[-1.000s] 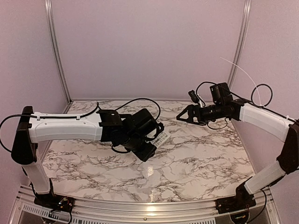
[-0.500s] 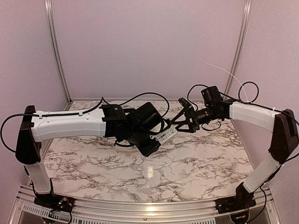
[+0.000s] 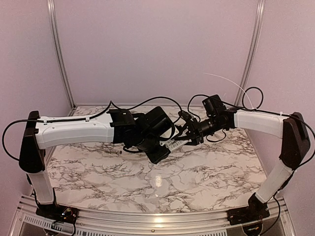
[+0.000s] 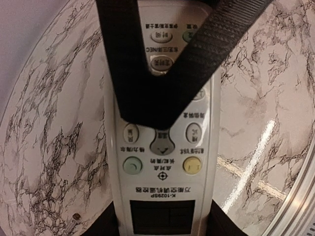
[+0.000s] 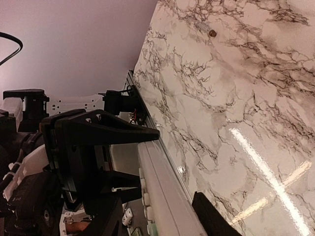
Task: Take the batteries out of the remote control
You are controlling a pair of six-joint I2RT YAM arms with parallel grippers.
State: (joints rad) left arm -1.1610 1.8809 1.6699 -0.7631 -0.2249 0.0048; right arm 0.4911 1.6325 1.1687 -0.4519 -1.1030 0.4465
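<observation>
Here's the left arm reaching in from 9 o'clock on the top view, and its left gripper [image 4: 163, 226] has the remote control [image 4: 162, 162] clamped, fingers narrow and pressing the two long edges at the display end. The remote is up off the marble counter [image 3: 211, 172], just about over the middle of it, with its free end pointing out toward 3 o'clock. The right arm is there to meet it from 2 o'clock, and the two wrists sit almost nose to nose. On the left wrist view the button face looks straight at the lens: display window down at 6 o'clock, green and yellow round buttons just above it, more rows running up toward 12. One black right finger [image 4: 147, 98], a V-shaped frame, lies right across those upper rows. The right wrist view shows the remote edge-on, a white strip running from centre down to 6 o'clock. The right gripper [image 5: 176, 164] straddles it, one finger on the button side at 7 o'clock and the other on the back side at 5 o'clock. They stand moderately apart around the free end, but I cannot tell whether they actually pinch it. The back of the remote is turned away from every lens. A small dark spot [image 4: 75, 216] sits on the counter at 8 o'clock on the left wrist view.
</observation>
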